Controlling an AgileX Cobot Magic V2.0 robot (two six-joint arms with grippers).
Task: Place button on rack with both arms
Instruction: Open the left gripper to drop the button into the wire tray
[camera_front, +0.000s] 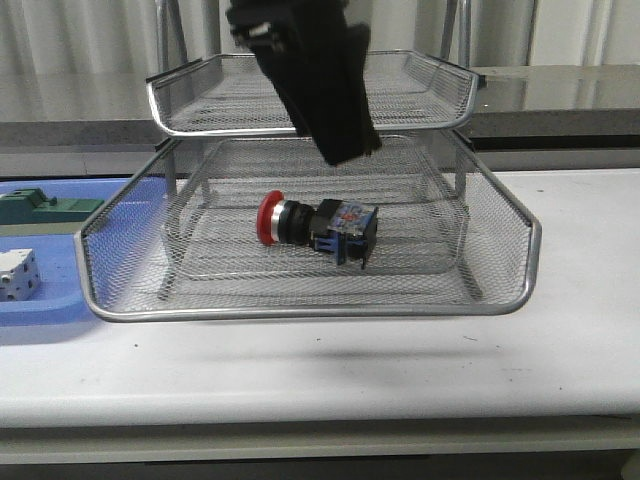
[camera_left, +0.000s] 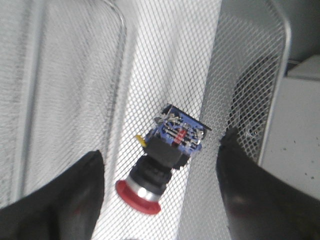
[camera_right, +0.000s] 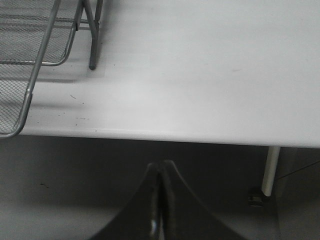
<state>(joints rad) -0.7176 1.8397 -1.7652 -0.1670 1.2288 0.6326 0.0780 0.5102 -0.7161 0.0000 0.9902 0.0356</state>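
The button (camera_front: 318, 226) lies on its side on the mesh floor of a lower tier of the rack (camera_front: 500, 305), red mushroom head toward the worktop's left edge and black-and-blue body toward the right, roughly mid-tray. The rack stands near the middle of the white worktop (camera_front: 560, 350), its open front facing the near edge. The left gripper (camera_left: 160, 195) hangs above the button with its 2 dark fingers (camera_left: 65, 200) spread wide on either side and touching nothing; in the front view the arm shows as a black shape in front of the upper tray. The right gripper (camera_right: 160, 200) sits off the near edge of the worktop, fingers pressed together on nothing, with a rack corner and 1 foot at the margin of its view. By the look of it the placing itself is done (the button rests in the tray, free of both claws), and what is left is likely only for the left arm to pull clear of the rack. Toward the left edge a blue tray (camera_front: 50, 300) holds a flat green block (camera_front: 45, 207) and a white-grey cube (camera_front: 17, 273). No brand, label or legible writing can be made out; the button's terminal end shows red and blue parts only.
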